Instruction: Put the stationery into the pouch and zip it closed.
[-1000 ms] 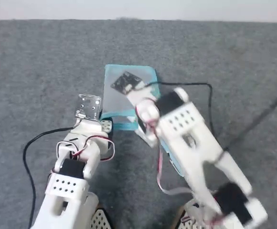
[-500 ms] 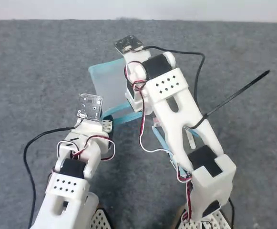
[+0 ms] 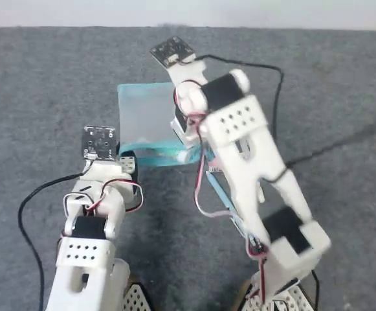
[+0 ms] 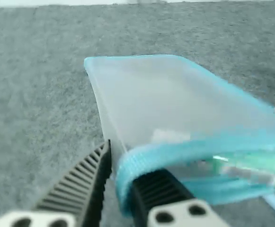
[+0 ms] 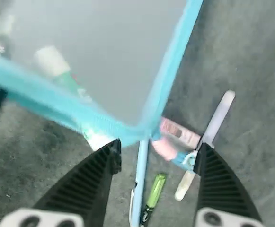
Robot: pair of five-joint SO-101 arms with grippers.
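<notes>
Over the past second the right arm lifts off the translucent plastic pouch with teal zip edging (image 3: 145, 116) and stretches toward the top of the high view. The left arm slides toward the left of the frame and drags the pouch with it across the grey felt-covered desk (image 3: 45, 78). The pouch now lies at upper centre of the high view, between the two arms. The left tool (image 4: 124, 163) is pinched nearly closed on the teal band at the pouch's near corner. The right tool (image 5: 157, 147) hangs with its jaws spread wide on either side of the opposite corner, holding nothing.

The shift probably means the mouth is being repositioned for loading, with the zipping some way off.

The count is one pouch and two arms. One green-and-white tube (image 5: 64, 75) shows through the pouch wall. At least four pieces lie outside on the desk in the lower half of the right wrist view: one green marker pen (image 5: 152, 189), one pale blue pen (image 5: 140, 175), one pale lilac pen (image 5: 217, 120) and one pink-and-white block (image 5: 177, 134). A small pink shape at the corner cannot be identified
</notes>
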